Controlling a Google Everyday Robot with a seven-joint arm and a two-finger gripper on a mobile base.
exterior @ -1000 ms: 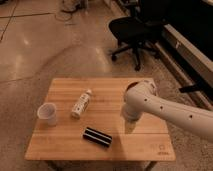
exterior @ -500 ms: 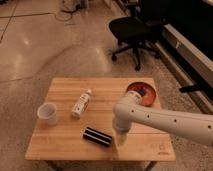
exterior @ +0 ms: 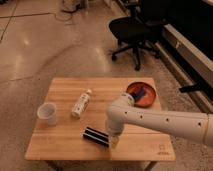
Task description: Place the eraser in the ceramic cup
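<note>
Eraser [exterior: 95,136] flat on wooden table [exterior: 65,90]; gripper [exterior: 114,143] at its end away from ceramic cup [exterior: 47,113], claw spread wide; bottle [exterior: 81,103] label unreadable.

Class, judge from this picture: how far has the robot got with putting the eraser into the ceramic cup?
Done: nothing; the eraser lies flat on the table, apart from the ceramic cup. In hand: the open pincer hangs at the eraser's right end. Left: grasping, lifting, carrying it to the cup, releasing.

Poised with the gripper [exterior: 114,141] at one end of the eraser [exterior: 95,136] on the table [exterior: 65,90], well apart from the ceramic cup [exterior: 47,113].
</note>
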